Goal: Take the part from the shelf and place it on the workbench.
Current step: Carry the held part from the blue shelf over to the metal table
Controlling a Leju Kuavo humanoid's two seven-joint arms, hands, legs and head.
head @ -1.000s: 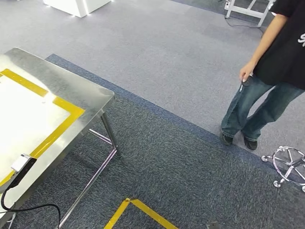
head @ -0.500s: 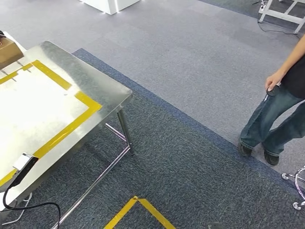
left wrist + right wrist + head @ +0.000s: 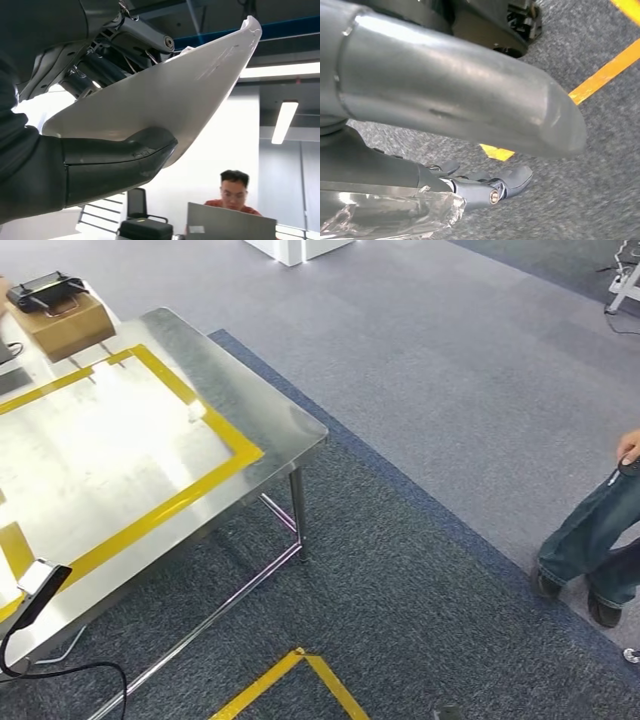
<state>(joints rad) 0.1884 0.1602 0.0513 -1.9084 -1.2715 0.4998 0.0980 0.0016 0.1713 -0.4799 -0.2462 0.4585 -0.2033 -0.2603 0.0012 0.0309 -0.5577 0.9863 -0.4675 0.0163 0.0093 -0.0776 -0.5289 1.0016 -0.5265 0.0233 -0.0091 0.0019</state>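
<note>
My left hand (image 3: pixel 79 165) grips a white, curved, shell-like part (image 3: pixel 170 95), with the thick thumb under it and the darker fingers over its other side. The steel workbench (image 3: pixel 264 415) stands at the left of the head view, and a rectangle of yellow tape (image 3: pixel 226 440) is marked on its top. My right hand (image 3: pixel 478 187) hangs over the grey carpet with its fingers stretched out and nothing in them.
A cardboard box (image 3: pixel 64 325) carrying a black device (image 3: pixel 45 288) sits at the bench's far corner. A small white unit with a black cable (image 3: pixel 34 585) is mounted on me, in front of the bench. A person's legs (image 3: pixel 596 550) stand at the right. Yellow floor tape (image 3: pixel 302 670) lies below.
The camera has swung left: the bench now takes up more of the picture, the cardboard box has come into sight, and the person has slid to the right edge.
</note>
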